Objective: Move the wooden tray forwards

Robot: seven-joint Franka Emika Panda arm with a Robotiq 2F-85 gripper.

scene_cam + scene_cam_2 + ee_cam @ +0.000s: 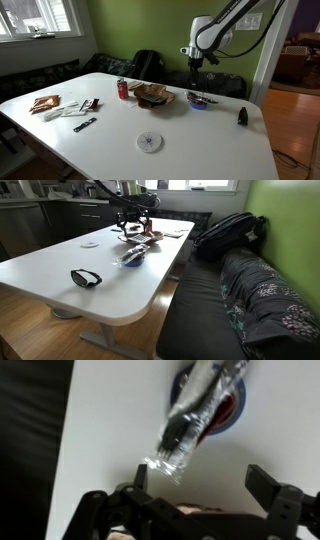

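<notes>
The wooden tray [155, 96] is a reddish-brown wavy-rimmed dish near the table's far side, between a red soda can [123, 89] and a small blue bowl [198, 100]. It also shows in an exterior view [141, 242]. My gripper [195, 58] hangs open and empty well above the table, over the blue bowl and beside the tray. In the wrist view the open fingers [200, 485] frame bare white table. The blue bowl [235, 410], with a clear plastic-wrapped item [190, 425] across it, lies beyond them. A brown sliver [193, 507] shows at the gripper body; I cannot tell if it is the tray.
A white round coaster [150, 142] lies nearer the front. A black object [242, 116] sits by the table edge and sunglasses [86, 277] lie near a corner. Packets and small items [60, 106] lie at one end. A backpack [225, 230] rests on the bench.
</notes>
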